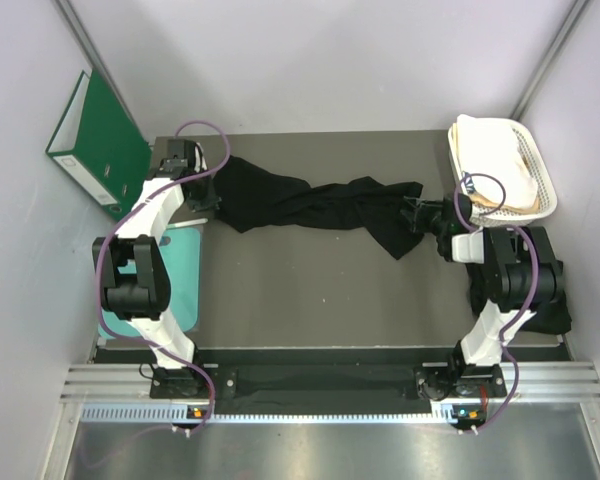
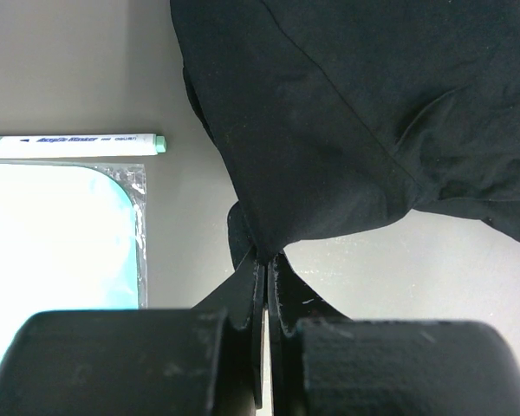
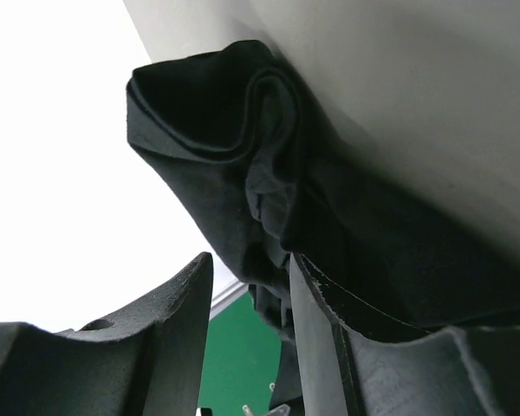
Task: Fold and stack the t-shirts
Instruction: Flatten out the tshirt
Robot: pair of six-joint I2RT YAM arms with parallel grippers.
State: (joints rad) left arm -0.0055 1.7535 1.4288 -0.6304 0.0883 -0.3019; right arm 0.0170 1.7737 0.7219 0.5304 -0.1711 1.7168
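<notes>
A black t-shirt (image 1: 310, 203) lies bunched in a long band across the far half of the table. My left gripper (image 1: 212, 190) is shut on its left end. In the left wrist view the jaws (image 2: 267, 258) pinch a corner of the cloth (image 2: 364, 113). My right gripper (image 1: 417, 213) is at the shirt's right end. In the right wrist view its jaws (image 3: 250, 260) stand apart, and a rolled fold of the shirt (image 3: 234, 147) hangs between them against the right finger (image 3: 316, 321). A second black t-shirt (image 1: 552, 312) lies at the table's right edge, partly hidden by the right arm.
A white plastic basket (image 1: 540, 160) holding cream cloth (image 1: 490, 150) stands at the back right. A green binder (image 1: 98, 140) leans at the back left. A teal mat (image 1: 185, 270) lies at the left; it also shows in the left wrist view (image 2: 61, 234) next to a pen (image 2: 78, 143).
</notes>
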